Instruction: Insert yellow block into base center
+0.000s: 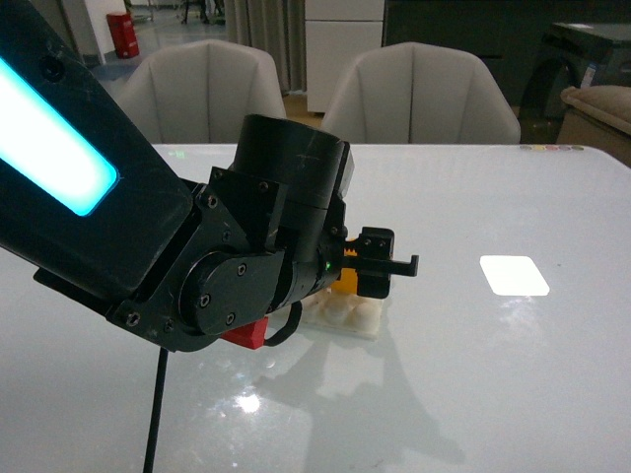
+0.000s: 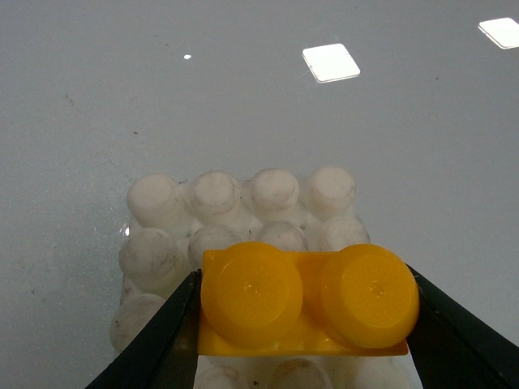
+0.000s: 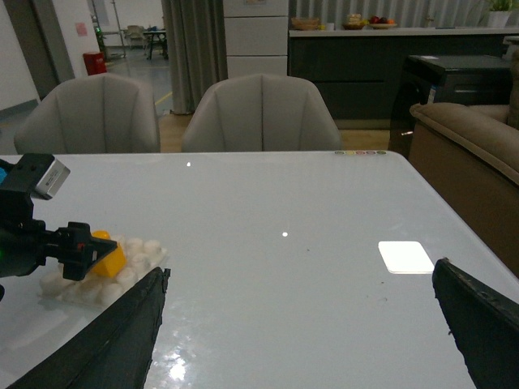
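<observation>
Left wrist view, left pincer (image 2: 304,298) clamped small yellow-orange two-stud plastic brick (image 2: 253,293) over white square studded plastic base (image 2: 216,196), right pincer (image 3: 300,274) stood wide apart above glossy white counter (image 3: 324,203).

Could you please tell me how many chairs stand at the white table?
2, both at the table's far edge: one chair toward the left, the other chair beside it toward the right. More could stand out of view.
</observation>
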